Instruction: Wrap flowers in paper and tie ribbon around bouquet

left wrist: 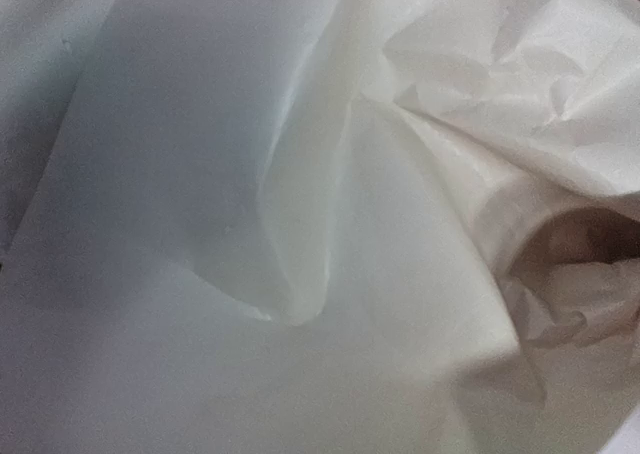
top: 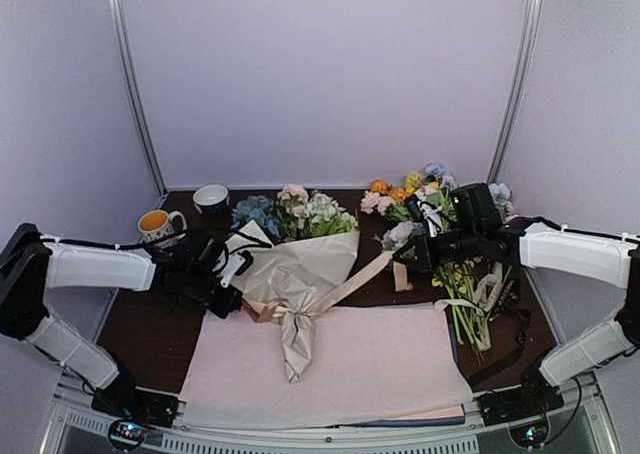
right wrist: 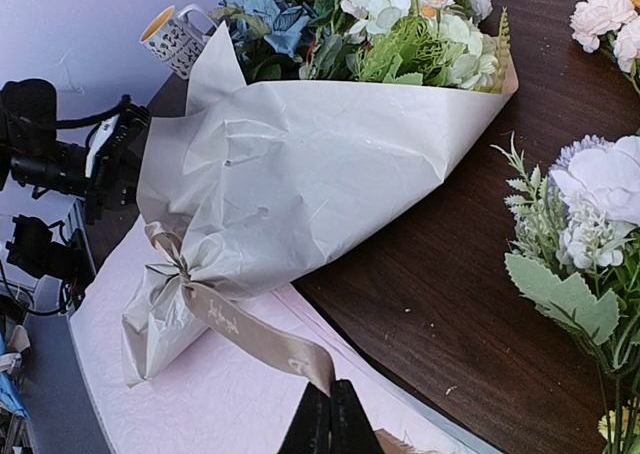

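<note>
- The right claw (right wrist: 330, 422) has its two black fingers pressed together on the free end of the narrow, glossy tan satin ribbon (right wrist: 250, 334).
- From that claw (top: 405, 256) the ribbon runs to the left. It ends in a knot around the narrow neck of the bouquet (right wrist: 300, 184), a cone of creased beige wrapping paper.
- The bouquet lies on its side between the two claws. Its twisted tail rests on the pale pink paper sheets (top: 350, 374), nearer the arm bases than either claw. Its wide mouth lies on the dark brown wooden table (top: 150, 334), farther out.
- White, cream and dusty blue artificial flowers (right wrist: 400, 24) with green leaves stick out of that mouth, well ahead of the right claw.
- The left claw (top: 230, 284) is closed and sits against the bouquet's left edge.
- The left wrist view is filled with pale folds of the paper (left wrist: 300, 224) and shows no fingers. I cannot tell whether a fold is pinched.
- A loose bunch of orange, yellow and pink blooms (top: 440, 209) lies just beyond the right claw.
- Beyond the left claw stand a white patterned mug with a yellow inside (top: 158, 224) and a small dark blue bowl (top: 211, 198).
</note>
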